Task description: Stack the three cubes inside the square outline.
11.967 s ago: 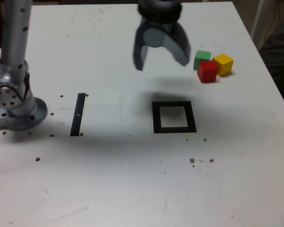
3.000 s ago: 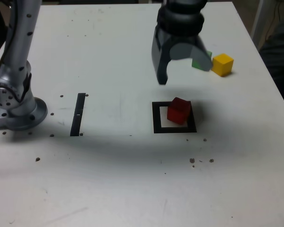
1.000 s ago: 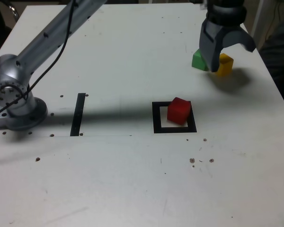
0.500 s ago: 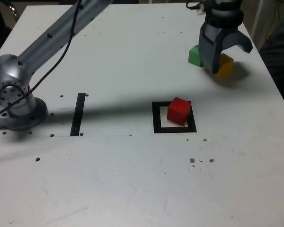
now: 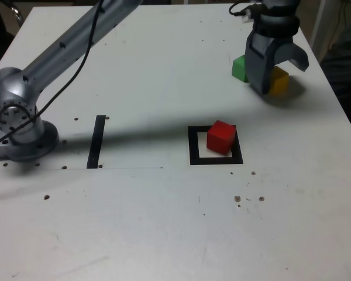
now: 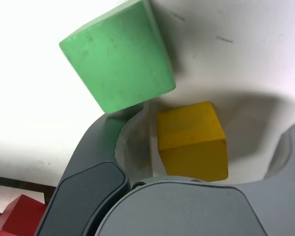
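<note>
The red cube (image 5: 221, 137) sits tilted in the square outline (image 5: 193, 146), over its right border in the exterior view. My gripper (image 5: 278, 75) is down at the table's far right, straddling the yellow cube (image 5: 279, 82). In the wrist view the yellow cube (image 6: 189, 140) lies between the open fingers (image 6: 110, 142), with a gap showing on each side. The green cube (image 5: 240, 68) rests just outside the jaws on the exterior view's left, and the wrist view shows this green cube (image 6: 118, 59) close against one fingertip. A corner of the red cube (image 6: 19, 216) shows at the wrist picture's edge.
A narrow black strip (image 5: 96, 140) lies on the white table, left of the outline in the exterior view. The arm's base (image 5: 17, 126) stands at the left edge, and its long link (image 5: 76, 38) reaches across the back. The table's right edge (image 5: 339, 111) is near the gripper.
The gripper has settled lower around the yellow cube and its jaws have narrowed. The green cube has shifted slightly toward the exterior view's left. The red cube has stayed put.
</note>
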You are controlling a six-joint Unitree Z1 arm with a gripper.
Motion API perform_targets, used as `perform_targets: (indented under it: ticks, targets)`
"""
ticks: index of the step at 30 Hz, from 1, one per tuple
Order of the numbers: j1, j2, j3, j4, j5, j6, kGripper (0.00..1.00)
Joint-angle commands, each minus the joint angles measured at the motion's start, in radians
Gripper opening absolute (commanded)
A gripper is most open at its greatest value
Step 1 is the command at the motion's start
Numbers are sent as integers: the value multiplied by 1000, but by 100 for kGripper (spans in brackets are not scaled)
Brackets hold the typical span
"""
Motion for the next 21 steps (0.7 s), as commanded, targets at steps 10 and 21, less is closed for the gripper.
perform_targets:
  ticks: [10, 21]
  targets:
    - [1, 3, 9, -4, -1, -21, 30]
    - [-4, 1, 12, -3, -5, -21, 27]
